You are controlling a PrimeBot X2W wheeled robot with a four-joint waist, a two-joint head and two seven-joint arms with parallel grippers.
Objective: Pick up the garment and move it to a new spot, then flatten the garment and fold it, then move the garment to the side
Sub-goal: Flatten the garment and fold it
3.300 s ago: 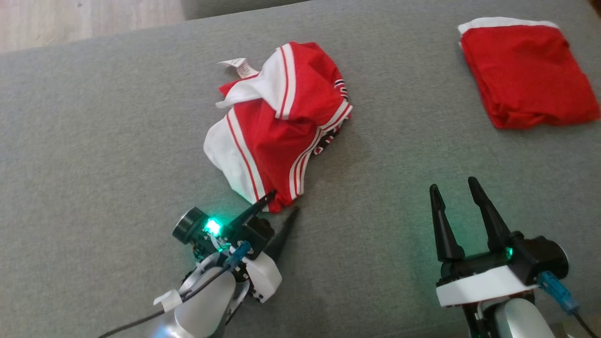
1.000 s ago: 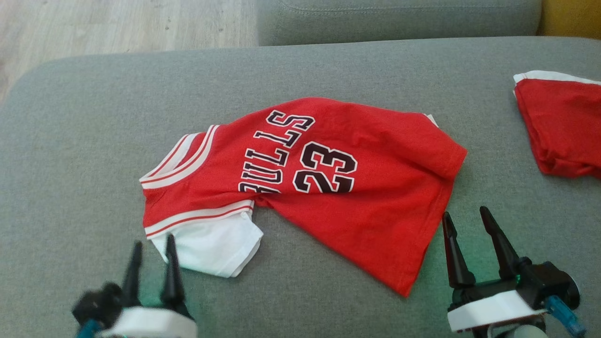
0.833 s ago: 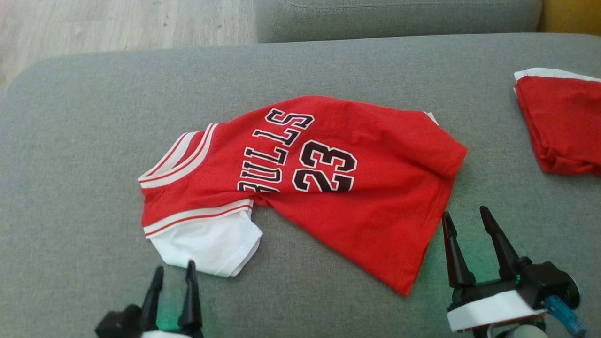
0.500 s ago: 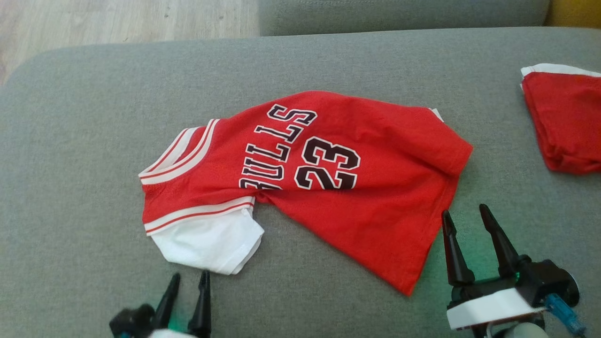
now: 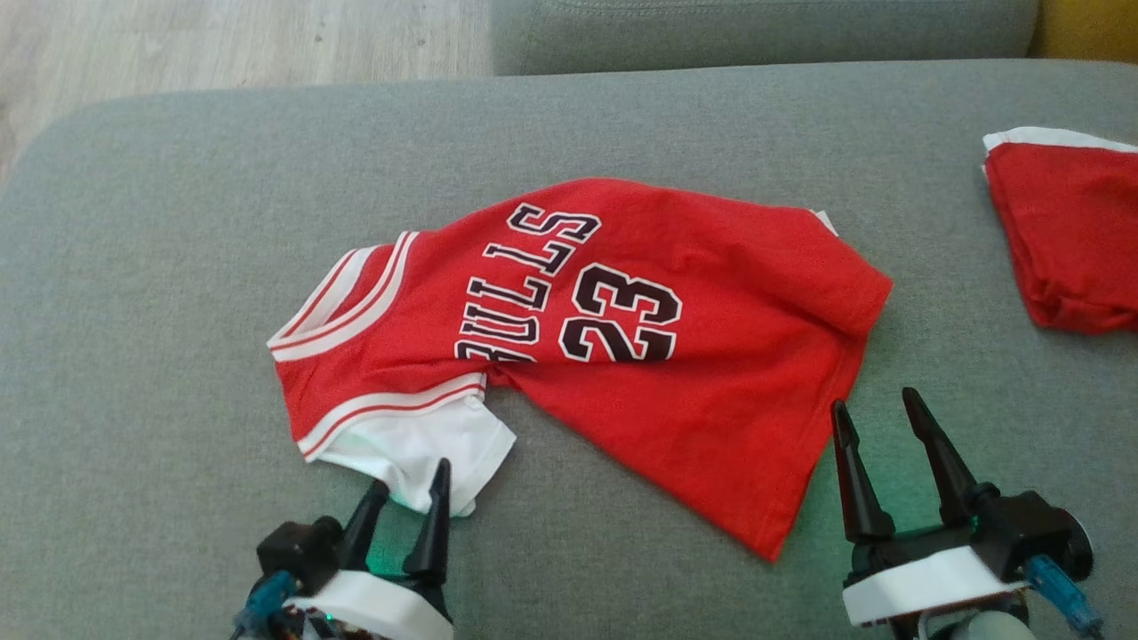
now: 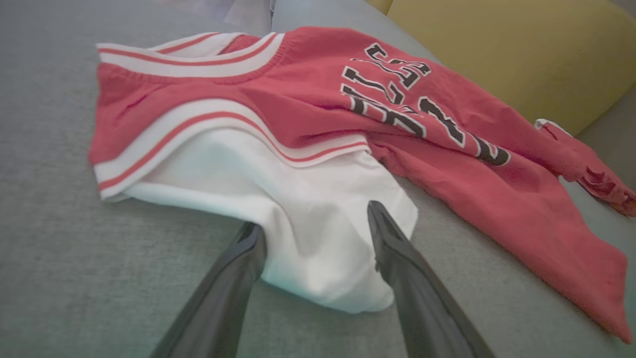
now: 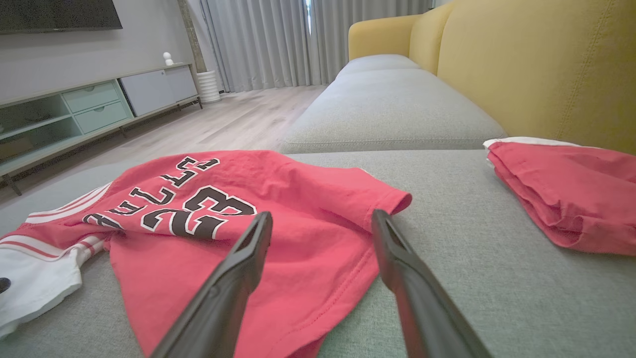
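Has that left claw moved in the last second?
Yes: relative to the jersey, the left gripper went right and forward; its open fingers now straddle the white sleeve.

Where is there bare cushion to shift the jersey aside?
Bare cushion lies left of the jersey, out to the rounded edge, and behind it. The right is crowded: folded red garment there, right pincer by the hem.

- Here's the jersey (image 5: 729,356): bright red, black "BULLS 23" outlined in white, red-and-white striped trim, plain white sleeve (image 5: 418,449).
- Folded cloth (image 5: 1067,231): red, white edge.
- Sofa seat (image 5: 160,231) plain grey, backrest (image 7: 526,64) mustard yellow.
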